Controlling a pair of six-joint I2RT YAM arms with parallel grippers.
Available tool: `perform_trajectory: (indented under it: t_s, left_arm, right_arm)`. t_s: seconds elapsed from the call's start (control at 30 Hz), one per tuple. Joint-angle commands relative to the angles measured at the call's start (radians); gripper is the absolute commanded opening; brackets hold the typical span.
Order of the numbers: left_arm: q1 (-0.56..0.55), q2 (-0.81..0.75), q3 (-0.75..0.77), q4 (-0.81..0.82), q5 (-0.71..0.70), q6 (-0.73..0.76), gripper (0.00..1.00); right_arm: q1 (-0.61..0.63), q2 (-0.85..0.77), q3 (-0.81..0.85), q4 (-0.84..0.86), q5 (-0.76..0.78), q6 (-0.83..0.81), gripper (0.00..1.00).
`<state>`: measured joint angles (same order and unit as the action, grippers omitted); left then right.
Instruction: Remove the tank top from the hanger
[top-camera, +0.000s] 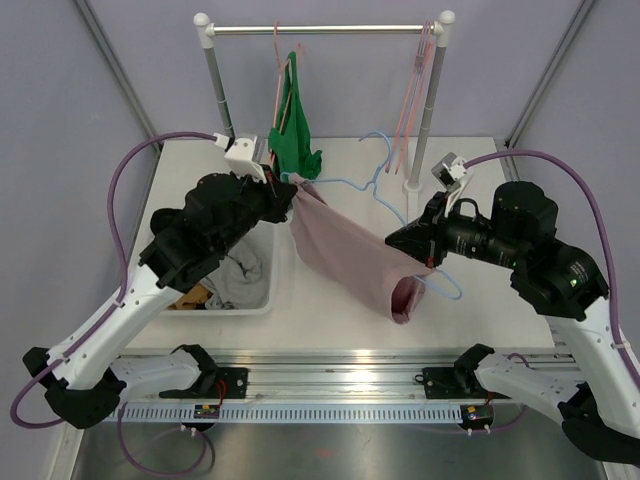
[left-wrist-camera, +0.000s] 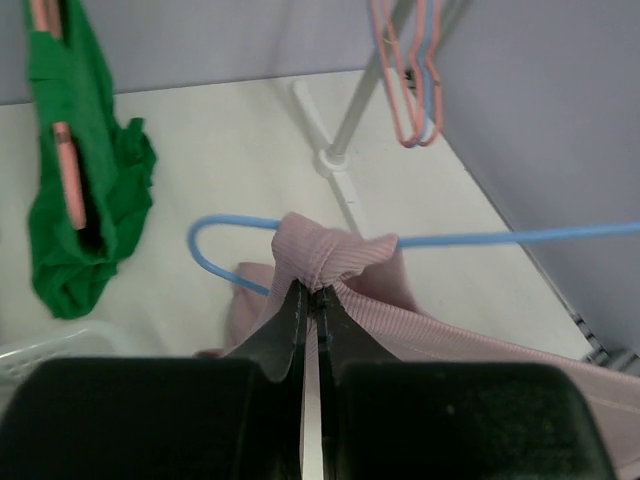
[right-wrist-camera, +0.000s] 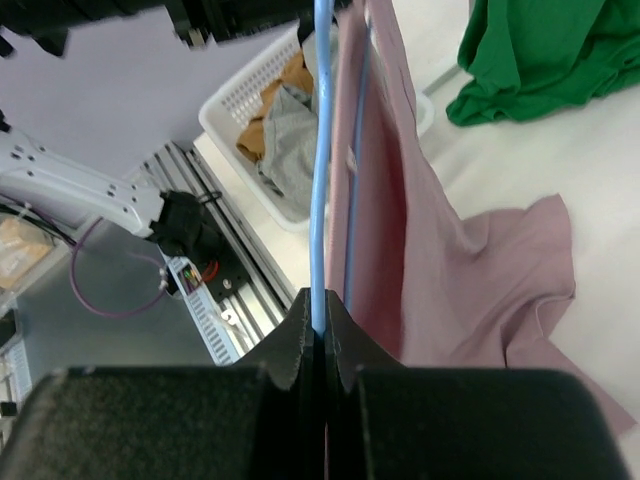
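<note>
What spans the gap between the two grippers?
Top view: the pale pink fabric tank top, on its light-blue wire hanger, stretches from left gripper to right gripper.

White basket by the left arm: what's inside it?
The white basket holds a crumpled grey garment and an orange-brown cloth. The left arm covers its far half from above, so anything more there is hidden.

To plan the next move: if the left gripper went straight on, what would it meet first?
Probably the blue hanger, just beyond the pink tank top the left gripper pinches; depth is unclear, so it might pass over to the table.
</note>
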<state>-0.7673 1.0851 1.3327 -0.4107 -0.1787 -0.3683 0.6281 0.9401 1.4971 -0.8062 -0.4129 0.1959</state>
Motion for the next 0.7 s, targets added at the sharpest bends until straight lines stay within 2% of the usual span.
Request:
perform_trajectory:
  t_s: [0.0,0.03,0.13,0.27,0.4,0.47,0.57,0.6,0.63,0.67]
  left_arm:
    - [0.002,-0.057,-0.007,-0.025,-0.264,-0.035,0.0]
    - [0.0,-0.08,-0.021,-0.04,-0.348,-0.046,0.0]
    - [0.002,-0.112,-0.061,-0.091,-0.451,-0.073,0.0]
    - [0.002,-0.113,-0.075,-0.167,-0.515,-0.116,0.0]
    - [0.002,-0.128,-0.098,-0.204,-0.512,-0.153,0.0]
    - [0.002,-0.154,-0.122,-0.195,-0.449,-0.159,0.0]
    - [0.0,-0.206,-0.191,-0.058,-0.184,-0.118,0.0]
    - [0.0,-0.244,-0.263,-0.009,-0.1,-0.101,0.0]
    - [-0.003,-0.266,-0.297,0.107,0.079,-0.09,0.0]
    - [-0.018,-0.283,-0.331,0.162,0.163,-0.083,0.0]
  right_arm:
    - [-0.001,-0.043,-0.034,0.004,-0.029,-0.096,0.0]
    - [-0.001,-0.056,-0.063,-0.001,-0.033,-0.108,0.0]
    - [-0.002,-0.115,-0.122,0.004,-0.092,-0.153,0.0]
    - [-0.002,-0.204,-0.175,0.048,-0.155,-0.177,0.0]
    - [-0.001,-0.279,-0.19,0.094,-0.119,-0.184,0.0]
    - [-0.001,-0.309,-0.213,0.136,-0.093,-0.17,0.0]
    - [-0.001,-0.36,-0.294,0.301,-0.02,-0.138,0.0]
    - [-0.002,-0.374,-0.322,0.428,0.017,-0.115,0.0]
    - [-0.002,-0.385,-0.381,0.499,0.048,-0.099,0.0]
    - [-0.001,-0.405,-0.412,0.651,0.112,-0.06,0.0]
